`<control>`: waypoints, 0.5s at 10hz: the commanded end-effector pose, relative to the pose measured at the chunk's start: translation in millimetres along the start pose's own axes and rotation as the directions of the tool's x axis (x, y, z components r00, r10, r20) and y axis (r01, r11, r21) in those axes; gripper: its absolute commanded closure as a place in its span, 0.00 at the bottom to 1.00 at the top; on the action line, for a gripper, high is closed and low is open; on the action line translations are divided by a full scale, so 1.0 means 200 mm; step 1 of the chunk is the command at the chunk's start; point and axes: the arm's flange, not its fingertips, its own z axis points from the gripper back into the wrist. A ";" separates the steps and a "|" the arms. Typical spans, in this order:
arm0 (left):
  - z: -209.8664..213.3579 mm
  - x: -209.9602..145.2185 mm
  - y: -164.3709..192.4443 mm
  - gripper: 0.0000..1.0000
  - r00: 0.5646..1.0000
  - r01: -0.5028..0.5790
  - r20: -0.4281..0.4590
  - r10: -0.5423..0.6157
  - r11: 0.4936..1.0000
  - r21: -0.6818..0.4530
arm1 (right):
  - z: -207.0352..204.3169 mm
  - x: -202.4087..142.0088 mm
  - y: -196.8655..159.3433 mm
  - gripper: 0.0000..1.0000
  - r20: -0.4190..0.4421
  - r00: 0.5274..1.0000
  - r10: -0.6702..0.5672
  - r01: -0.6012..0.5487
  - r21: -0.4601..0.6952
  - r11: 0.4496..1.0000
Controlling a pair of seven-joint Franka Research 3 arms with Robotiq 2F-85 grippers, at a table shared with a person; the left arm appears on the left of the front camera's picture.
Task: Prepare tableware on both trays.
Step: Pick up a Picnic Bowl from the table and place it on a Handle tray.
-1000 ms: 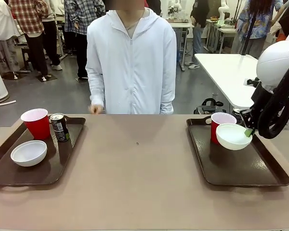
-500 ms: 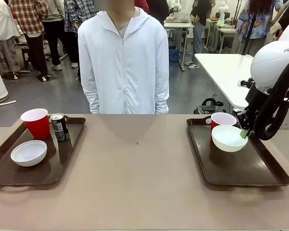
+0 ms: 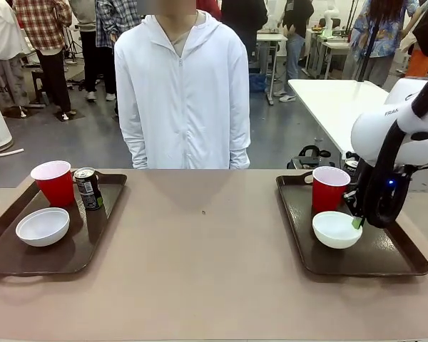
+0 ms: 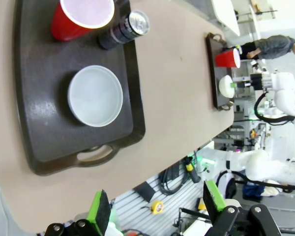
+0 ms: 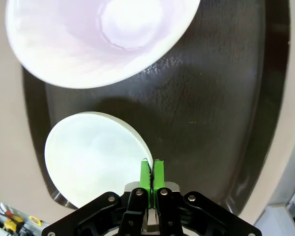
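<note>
Front view: we see the right pincer (image 3: 356, 222) pinching the bowl (image 3: 337, 229) rim on the tray (image 3: 406, 258); an early lift could tip it.

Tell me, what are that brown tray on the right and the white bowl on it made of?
The tray looks like moulded plastic: dark brown, glossy, light glinting off its raised rim. The white bowl seems plastic or melamine, smooth and slightly shiny with a thin rim; ceramic can't be ruled out. The right gripper has its fingers pinched on that rim.
</note>
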 end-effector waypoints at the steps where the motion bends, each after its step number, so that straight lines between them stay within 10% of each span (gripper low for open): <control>1: 0.01 0.00 0.00 0.00 1.000 0.005 0.008 -0.005 1.000 -0.016 | 0.00 0.04 0.00 0.97 0.003 1.000 0.009 -0.009 -0.019 1.000; 5: 0.01 0.00 0.00 0.00 1.000 0.005 0.008 -0.005 1.000 -0.016 | 0.09 -0.02 0.03 0.77 0.040 0.997 0.069 -0.067 -0.038 0.997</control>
